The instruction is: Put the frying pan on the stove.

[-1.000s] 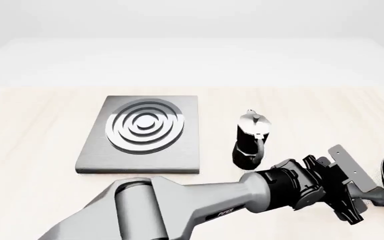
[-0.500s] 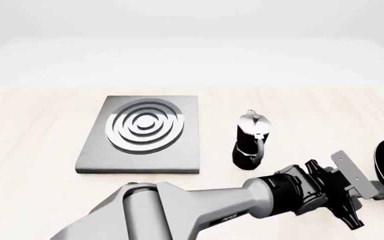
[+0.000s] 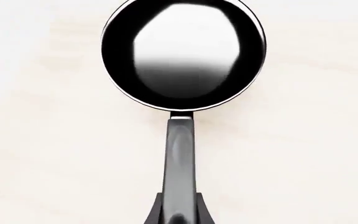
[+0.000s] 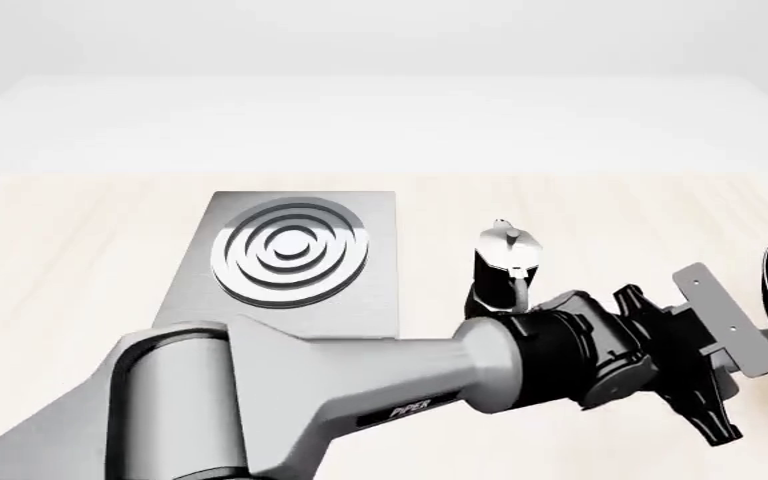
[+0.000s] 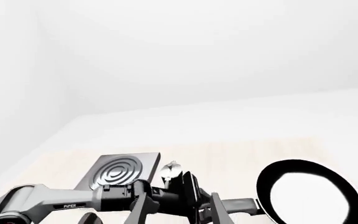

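Left pincer (image 3: pixel 177 215) pinches the dark handle of the glossy round black frying pan (image 3: pixel 183 53).

Bright even light, sharp renders, soft faint shadows, white glare inside frying pan (image 3: pixel 183 51)

A bare simulated kitchen mock-up: a pale wooden table (image 4: pixel 77 250), blank white walls, a stove (image 4: pixel 291 265) with a moka pot (image 4: pixel 502 265) just beside it.
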Robot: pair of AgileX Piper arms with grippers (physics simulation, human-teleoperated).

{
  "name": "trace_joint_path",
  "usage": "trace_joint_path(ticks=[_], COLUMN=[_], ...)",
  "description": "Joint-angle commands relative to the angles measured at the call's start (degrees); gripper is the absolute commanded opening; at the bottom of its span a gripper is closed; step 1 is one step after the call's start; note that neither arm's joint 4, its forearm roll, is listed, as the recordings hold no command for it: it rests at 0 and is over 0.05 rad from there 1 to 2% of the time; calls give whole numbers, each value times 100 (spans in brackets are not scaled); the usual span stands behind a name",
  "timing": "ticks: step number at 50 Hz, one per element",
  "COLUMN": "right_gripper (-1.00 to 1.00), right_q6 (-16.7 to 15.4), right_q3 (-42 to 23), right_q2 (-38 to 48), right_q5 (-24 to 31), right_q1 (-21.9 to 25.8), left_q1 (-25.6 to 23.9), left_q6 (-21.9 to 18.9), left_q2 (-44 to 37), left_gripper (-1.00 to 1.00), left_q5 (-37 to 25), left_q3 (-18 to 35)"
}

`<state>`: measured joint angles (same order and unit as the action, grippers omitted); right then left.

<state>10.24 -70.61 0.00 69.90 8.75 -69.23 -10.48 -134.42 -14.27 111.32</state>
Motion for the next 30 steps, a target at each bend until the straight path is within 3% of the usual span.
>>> trace_joint_path(ticks=[1, 10, 19, 24, 30], right_gripper=[100, 100, 100, 100, 100], right_q6=[-72, -115, -130, -136, -120], right_q3=[-21, -62, -68, -81, -87], right_q2=[0, 0, 0, 0, 0], right_q5=[0, 0, 0, 0, 0], right_q1=[7, 21, 23, 19, 13], left_q1=[23, 218, 463, 561, 629], left_q6=[-190, -240, -272, 34, -8], left_q2=[861, 1128, 1294, 1581, 1847], left_gripper=[-100, -100, -100, -100, -100], left_q5=[54, 2, -229, -186, -221], left_q3=[-280, -396, -189, -205, -344])
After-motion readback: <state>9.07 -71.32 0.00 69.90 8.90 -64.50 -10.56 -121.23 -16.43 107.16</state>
